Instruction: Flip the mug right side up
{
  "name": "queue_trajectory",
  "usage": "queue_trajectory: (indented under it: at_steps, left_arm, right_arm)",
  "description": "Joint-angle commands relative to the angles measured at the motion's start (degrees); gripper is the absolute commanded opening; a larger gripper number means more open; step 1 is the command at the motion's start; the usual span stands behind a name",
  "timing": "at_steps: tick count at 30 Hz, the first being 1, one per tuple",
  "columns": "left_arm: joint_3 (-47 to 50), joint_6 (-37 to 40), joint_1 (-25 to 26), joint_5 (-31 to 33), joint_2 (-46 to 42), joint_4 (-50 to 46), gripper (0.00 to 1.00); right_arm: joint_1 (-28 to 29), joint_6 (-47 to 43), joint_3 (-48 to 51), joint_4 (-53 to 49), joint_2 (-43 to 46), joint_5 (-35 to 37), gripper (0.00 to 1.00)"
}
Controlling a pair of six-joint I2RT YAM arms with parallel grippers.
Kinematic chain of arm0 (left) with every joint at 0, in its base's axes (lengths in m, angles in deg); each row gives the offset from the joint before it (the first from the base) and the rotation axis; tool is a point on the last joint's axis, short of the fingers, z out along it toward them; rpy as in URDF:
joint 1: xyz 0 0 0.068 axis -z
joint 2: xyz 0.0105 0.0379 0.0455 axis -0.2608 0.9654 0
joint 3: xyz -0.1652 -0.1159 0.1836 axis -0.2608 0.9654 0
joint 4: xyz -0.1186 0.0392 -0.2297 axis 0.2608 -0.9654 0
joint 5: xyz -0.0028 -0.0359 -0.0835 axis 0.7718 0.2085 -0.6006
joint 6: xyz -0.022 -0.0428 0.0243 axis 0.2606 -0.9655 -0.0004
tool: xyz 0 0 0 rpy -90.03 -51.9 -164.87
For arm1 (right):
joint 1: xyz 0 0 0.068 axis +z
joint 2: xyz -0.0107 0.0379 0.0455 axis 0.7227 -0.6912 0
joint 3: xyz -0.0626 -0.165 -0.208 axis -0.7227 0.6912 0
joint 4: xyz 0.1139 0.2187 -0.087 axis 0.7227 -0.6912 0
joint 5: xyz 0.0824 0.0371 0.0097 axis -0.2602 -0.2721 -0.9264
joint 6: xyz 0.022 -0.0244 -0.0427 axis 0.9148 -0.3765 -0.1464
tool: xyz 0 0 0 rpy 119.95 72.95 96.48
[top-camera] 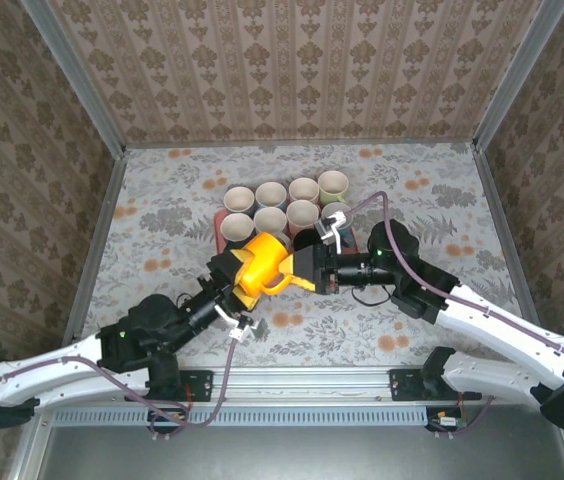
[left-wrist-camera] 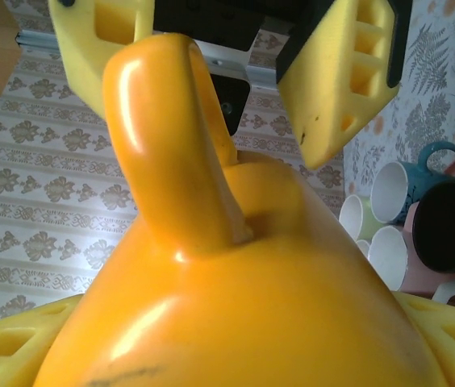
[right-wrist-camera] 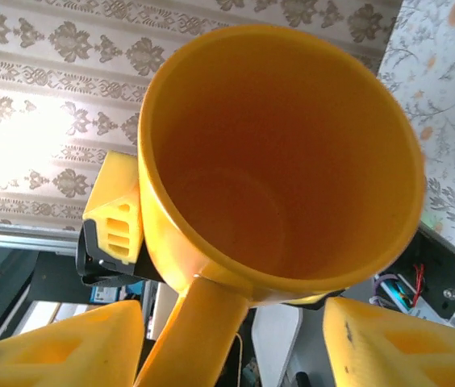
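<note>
Along the bottom edge of the top view, the two arm bases sit on the metal rail, and both arms reach up toward the middle of the frame, where they meet over the floral-patterned table (top-camera: 162, 200).

At the centre of the top view, the left end effector (top-camera: 250, 276) comes in from the lower left and grips the yellow mug (top-camera: 260, 255) around its body. In the left wrist view its yellow fingers (left-wrist-camera: 6, 355) press against the mug's (left-wrist-camera: 235, 306) sides at the bottom corners of the frame. The mug lies tipped on its side, not upright, with its handle (left-wrist-camera: 163, 137) sticking out toward the right arm. It is held clear of the table.

The right end effector (top-camera: 292, 270) enters from the right of the top view. Its fingers are spread to either side of the handle, with a clear gap on one side, so they are not clamped on it. In the right wrist view the mug's (right-wrist-camera: 284, 161) mouth faces the camera. Its handle (right-wrist-camera: 199, 330) runs down between the two yellow fingers (right-wrist-camera: 58, 347) at the bottom of the frame.

Just above the yellow mug in the top view stands a cluster of mugs (top-camera: 287, 205), packed close in rows with mouths up. Most are coloured outside with cream insides, one teal and one dark.
</note>
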State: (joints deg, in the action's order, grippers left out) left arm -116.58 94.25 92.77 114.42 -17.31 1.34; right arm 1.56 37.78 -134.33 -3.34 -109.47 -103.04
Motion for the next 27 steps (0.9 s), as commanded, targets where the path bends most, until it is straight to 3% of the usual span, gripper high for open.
queue_trajectory:
  at_steps: [1,11,23,25,27]
  left_arm:
    - [-0.80,1.54,-0.39,0.00,-2.65,6.08,0.24]
    - [-1.48,4.96,-0.04,-0.96,-2.20,1.26,0.20]
    - [-3.41,7.94,0.92,-1.86,0.06,-4.60,0.22]
    - [-3.88,8.12,0.90,-1.86,0.56,-4.64,0.25]
    - [-4.12,7.88,0.93,-1.58,0.79,-4.61,0.36]
  right_arm:
    - [1.04,1.91,-0.29,3.61,-0.83,-1.53,0.56]
    - [1.52,1.14,-0.61,3.42,-4.81,-1.80,0.38]
    - [1.55,1.34,-0.60,6.48,-9.30,-1.94,0.30]
    - [1.48,1.14,-1.01,6.47,-9.67,-1.93,0.21]
    - [1.33,0.66,-1.31,5.73,-9.39,-1.65,0.14]
